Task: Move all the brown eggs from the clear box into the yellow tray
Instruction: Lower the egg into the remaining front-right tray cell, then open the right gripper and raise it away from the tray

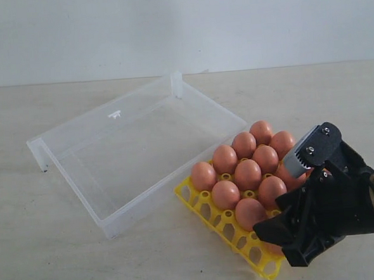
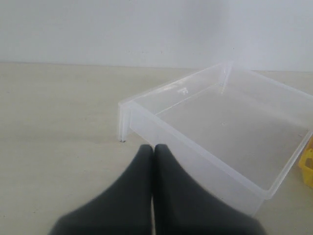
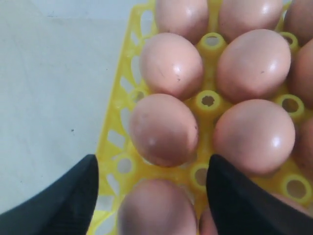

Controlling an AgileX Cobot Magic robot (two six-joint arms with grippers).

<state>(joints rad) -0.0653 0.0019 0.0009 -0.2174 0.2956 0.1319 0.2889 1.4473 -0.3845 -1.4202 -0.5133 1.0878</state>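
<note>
Brown egg (image 3: 156, 210), seated in yellow tray (image 3: 197, 101), between spread jaws of released right tool (image 3: 152, 161).

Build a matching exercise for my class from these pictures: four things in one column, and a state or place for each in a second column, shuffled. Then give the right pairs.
Column 1
1. clear box
2. brown eggs
3. left hand
4. right hand

Column 2
A. shut, fingers pressed together
B. holds no eggs
C. open, over the yellow tray
D. seated in the tray's cups

Pairs: 1-B, 2-D, 3-A, 4-C
</note>
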